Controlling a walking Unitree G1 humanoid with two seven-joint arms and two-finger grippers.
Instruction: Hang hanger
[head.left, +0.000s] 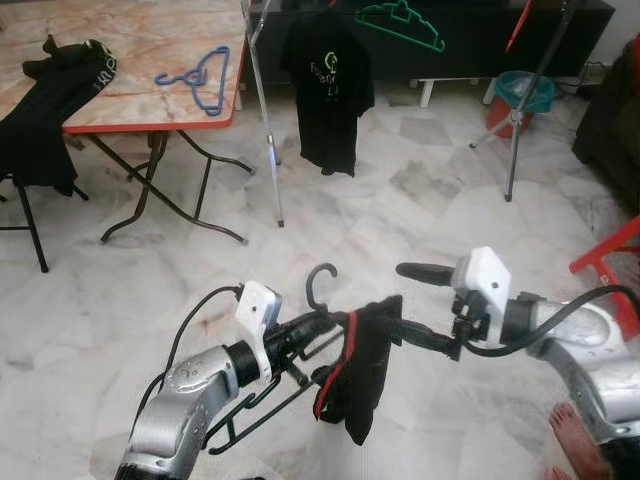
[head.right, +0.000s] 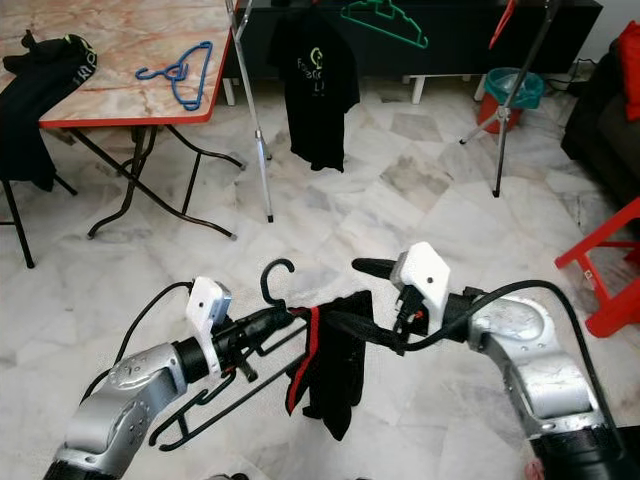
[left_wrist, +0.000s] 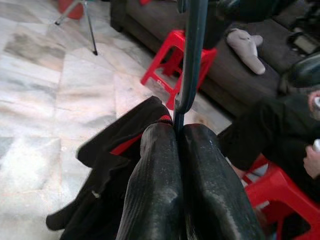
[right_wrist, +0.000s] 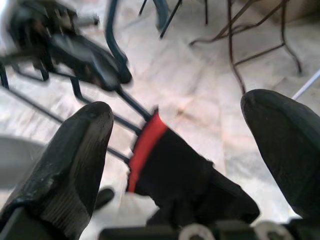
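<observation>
Left end effector (left_wrist: 177, 165) clamps dark hanger (head.left: 300, 345); right end effector (right_wrist: 180, 145) spread beside garment (head.left: 362, 365).

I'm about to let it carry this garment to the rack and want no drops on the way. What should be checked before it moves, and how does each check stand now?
1. Left gripper shut on the dark hanger near its hook: ok.
2. Black garment on both arms of the hanger: not ok, it is only on one end and the other arm is bare, so it may slide.
3. Right gripper clear of the cloth: cannot tell; its fingers are open around the garment's red trim.
4. Clothes rack ahead with room on its rail beside the hung black T-shirt: ok.
5. Path: a person's bare foot is close by the right arm: not ok.
</observation>
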